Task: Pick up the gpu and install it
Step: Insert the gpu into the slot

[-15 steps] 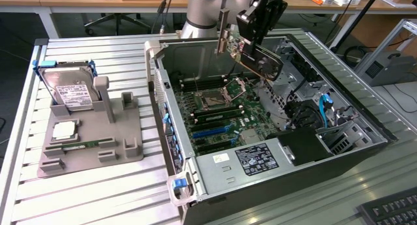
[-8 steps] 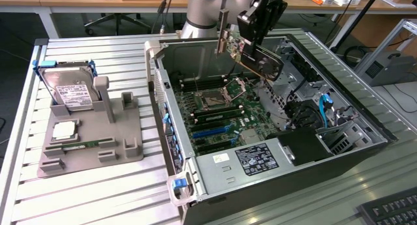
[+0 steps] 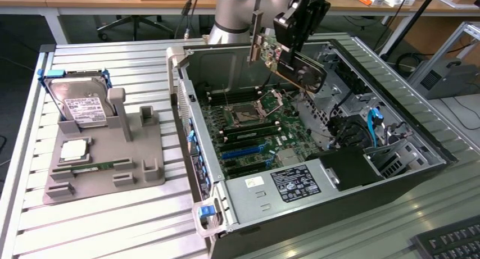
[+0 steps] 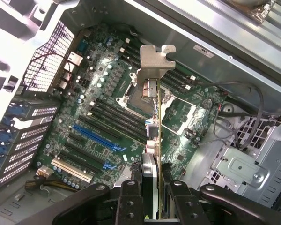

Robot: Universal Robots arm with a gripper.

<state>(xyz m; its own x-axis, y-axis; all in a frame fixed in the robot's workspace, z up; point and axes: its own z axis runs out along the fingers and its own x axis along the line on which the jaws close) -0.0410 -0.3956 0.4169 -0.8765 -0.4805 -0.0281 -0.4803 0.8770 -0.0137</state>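
gpu [image 4: 151, 75] clamped in pincer [image 4: 152, 187], above motherboard [image 4: 103, 117]

Place: a robot lab, a room for work and tests.
Robot: a robot arm [image 3: 229, 20] with a gripper [image 4: 152, 185] holds the gpu [image 3: 296, 68] over an open computer case [image 3: 248, 200].
Table: a metal table [image 3: 112, 225] with long grooves. On it sits a grey holder [image 3: 105, 177] with a hard drive [image 3: 82, 110].
Back: wooden desks [image 3: 90, 1] and a rolling chair [image 3: 134, 23].
Corner: a keyboard [image 3: 453, 242].

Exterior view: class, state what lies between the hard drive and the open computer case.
Between hard drive and case stand the grey holder's posts, seen in the exterior view.
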